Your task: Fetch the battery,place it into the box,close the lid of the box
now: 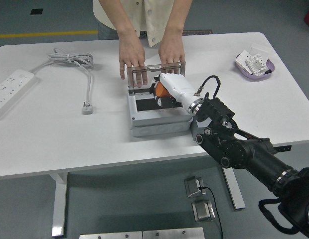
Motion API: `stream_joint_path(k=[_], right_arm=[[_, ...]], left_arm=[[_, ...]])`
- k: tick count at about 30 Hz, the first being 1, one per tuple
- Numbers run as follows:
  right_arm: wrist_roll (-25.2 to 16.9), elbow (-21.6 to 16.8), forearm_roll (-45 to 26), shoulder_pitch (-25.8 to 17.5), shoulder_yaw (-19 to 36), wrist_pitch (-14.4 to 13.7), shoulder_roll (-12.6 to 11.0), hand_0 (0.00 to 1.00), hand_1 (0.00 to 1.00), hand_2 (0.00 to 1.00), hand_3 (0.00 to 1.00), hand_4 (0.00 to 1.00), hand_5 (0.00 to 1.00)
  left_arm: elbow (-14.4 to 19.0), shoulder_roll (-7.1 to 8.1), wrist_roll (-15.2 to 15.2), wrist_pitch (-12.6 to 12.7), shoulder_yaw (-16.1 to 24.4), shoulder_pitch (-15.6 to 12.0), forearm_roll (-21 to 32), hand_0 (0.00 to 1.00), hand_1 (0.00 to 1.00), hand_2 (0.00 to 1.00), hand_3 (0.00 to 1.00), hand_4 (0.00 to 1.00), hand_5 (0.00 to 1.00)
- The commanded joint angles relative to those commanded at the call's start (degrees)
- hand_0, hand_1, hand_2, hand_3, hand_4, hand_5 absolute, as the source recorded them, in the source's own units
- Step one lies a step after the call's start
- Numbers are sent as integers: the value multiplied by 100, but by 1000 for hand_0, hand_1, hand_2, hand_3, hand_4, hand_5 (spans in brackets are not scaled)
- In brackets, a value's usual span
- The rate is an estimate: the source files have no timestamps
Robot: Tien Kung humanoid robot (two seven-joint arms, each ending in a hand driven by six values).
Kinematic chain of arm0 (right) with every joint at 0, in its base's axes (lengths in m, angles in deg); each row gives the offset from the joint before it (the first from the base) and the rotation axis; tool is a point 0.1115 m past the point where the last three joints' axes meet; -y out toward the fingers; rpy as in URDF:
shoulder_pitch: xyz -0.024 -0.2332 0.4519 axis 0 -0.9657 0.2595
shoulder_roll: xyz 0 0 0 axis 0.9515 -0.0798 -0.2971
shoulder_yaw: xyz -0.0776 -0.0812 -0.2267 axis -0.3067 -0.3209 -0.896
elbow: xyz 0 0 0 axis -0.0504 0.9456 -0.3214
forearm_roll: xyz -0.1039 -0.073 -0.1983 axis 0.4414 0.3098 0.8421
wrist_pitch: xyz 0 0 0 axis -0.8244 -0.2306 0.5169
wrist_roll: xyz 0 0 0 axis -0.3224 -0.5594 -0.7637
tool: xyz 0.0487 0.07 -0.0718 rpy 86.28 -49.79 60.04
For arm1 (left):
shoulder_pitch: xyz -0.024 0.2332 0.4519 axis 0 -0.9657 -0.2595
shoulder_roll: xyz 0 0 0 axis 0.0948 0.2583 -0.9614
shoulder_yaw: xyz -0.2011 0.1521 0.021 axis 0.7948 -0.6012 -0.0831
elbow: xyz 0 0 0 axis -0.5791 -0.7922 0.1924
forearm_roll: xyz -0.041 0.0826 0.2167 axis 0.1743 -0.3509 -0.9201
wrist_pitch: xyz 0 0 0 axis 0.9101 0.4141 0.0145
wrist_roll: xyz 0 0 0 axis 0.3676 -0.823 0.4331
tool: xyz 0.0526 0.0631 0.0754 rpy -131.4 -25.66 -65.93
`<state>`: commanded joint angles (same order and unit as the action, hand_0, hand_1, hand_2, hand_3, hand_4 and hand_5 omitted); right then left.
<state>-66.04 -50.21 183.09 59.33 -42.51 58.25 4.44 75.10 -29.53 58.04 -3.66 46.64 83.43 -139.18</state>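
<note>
The right hand [167,88], white-shelled on the end of the black arm, is reaching into the open grey box [157,112] near the middle of the table, and it's curled round something orange, which looks like the battery [160,90], though only part of it shows under the hand. The hand sits over the box's far right portion, with the orange piece right at the rim of the dark recess inside. Behind it, the lid [155,73] stands upright at the box's far edge, and a person at the table's far side has both hands [131,55] resting against it, holding it open.

So where are we? The fetch looks done and the battery is at the box, but whether it's seated or just being lowered in, I can't tell. Letting go and closing the lid are yet to come.

Out towards the table's left edge lie a white power strip [11,89] and its coiled cable [75,62]; near the far right corner sits a purple dish [240,67] of small packets. The left arm isn't in view, the fingertips are partly hidden by the hand's own shell, and the box floor under it can't be seen
</note>
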Motion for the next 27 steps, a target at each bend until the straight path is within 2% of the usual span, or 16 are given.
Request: stream_joint_path(k=[1,6,7,12,13,27], right_arm=[[-6,3,-3,-1,5,-1,0,305,395,524,710,862,486],[-12,15,-11,-7,14,6,0,305,395,524,710,862,486],[-8,17,-9,-9,14,8,0,364,432,547,728,954,580],[10,21,3,-18,15,20,0,364,432,547,728,954,580],[14,22,6,-18,17,25,0,444,457,566,738,988,616],[59,-143,28,-40,29,48,0,456,451,570,742,998,640]], left_arm=[[0,0,0,0,0,0,1,654,704,648,594,672,179],[0,-3,2,-2,0,-2,-2,654,704,648,594,672,179],[0,-3,2,-2,0,-2,-2,654,704,647,594,672,178],[0,-6,3,-3,-1,-4,-5,654,704,647,594,672,178],[0,-7,2,-3,-2,-4,-4,654,703,647,594,672,178],[0,-20,-2,-6,13,-1,-22,654,704,647,595,672,175]])
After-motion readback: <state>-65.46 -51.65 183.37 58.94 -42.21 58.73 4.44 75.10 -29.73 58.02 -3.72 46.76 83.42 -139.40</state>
